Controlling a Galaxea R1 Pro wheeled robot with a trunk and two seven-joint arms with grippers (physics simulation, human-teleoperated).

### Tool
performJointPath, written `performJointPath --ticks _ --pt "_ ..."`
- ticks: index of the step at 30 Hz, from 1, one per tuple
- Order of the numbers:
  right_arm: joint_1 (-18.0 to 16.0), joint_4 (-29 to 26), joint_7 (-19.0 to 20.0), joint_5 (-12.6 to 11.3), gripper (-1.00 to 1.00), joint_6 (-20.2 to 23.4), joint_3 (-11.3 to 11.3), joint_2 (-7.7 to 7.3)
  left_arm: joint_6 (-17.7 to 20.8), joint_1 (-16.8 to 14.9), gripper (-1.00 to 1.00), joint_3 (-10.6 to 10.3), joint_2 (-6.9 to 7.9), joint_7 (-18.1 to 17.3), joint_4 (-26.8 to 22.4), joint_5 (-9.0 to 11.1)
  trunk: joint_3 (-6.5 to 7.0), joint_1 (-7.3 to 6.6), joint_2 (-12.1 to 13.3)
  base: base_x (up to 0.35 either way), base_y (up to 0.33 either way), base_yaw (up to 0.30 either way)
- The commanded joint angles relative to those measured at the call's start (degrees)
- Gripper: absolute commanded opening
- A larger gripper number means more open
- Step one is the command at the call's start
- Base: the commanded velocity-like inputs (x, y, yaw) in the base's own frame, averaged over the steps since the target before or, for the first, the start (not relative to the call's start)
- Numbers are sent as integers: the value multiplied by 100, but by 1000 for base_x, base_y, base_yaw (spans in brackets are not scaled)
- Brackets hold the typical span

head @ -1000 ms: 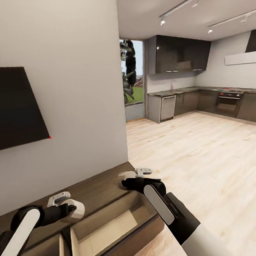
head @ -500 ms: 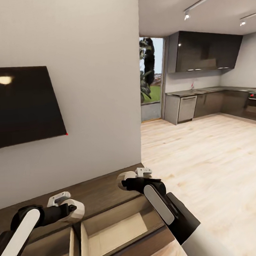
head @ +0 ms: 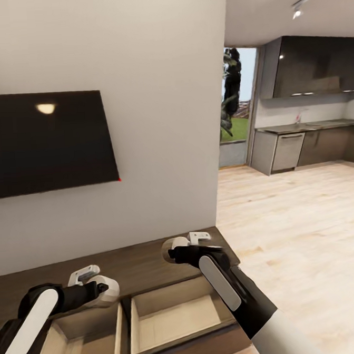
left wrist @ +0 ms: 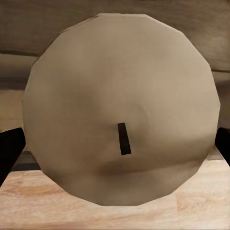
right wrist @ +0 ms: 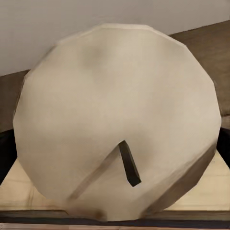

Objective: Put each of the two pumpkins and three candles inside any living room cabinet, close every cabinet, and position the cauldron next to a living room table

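The cabinet [head: 146,261], a low dark-brown console, runs along the wall below me. Two of its drawers stand open, one beige interior [head: 176,310] under my right arm and another [head: 82,336] under my left. My left gripper [head: 95,283] hangs over the left drawer's back edge, shut on a candle [left wrist: 120,105] whose pale top and wick face the left wrist camera, with dark fingers [left wrist: 9,151] at its sides. Over the cabinet top behind the right drawer, my right gripper [head: 188,245] is shut on a second candle [right wrist: 115,110]. The pumpkins and the cauldron are out of view.
A black TV [head: 42,141] hangs on the grey wall above the cabinet. Right of the wall's corner, light wood floor [head: 296,226] leads to a kitchen with grey units [head: 312,146] and a glass door [head: 233,109].
The camera has swung left: the TV and the open drawers come further into view and the kitchen slides off to the right. Both arms keep their pose, each still holding its candle.
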Motion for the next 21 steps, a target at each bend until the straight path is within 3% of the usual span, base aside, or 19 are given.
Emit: performJointPath --ticks 1,6,17,21 --pt "-5 -9 -59 -57 -100 2 6 0 4 -8 -100 -12 0 63 -4 54 -7 0 -5 0 -59 288" --pt "-5 -9 -56 -58 -100 -6 6 -1 0 -8 -100 -18 -6 70 -4 45 -7 0 -5 109 -116 264" --pt "-5 -9 -24 -54 -100 -16 6 -3 -1 -8 -100 -18 -7 72 -4 43 -7 0 -5 227 -204 36" --pt "-5 -9 -25 -52 -100 -16 6 -3 0 -8 -100 -16 -7 72 -4 37 -7 0 -5 253 -61 218"
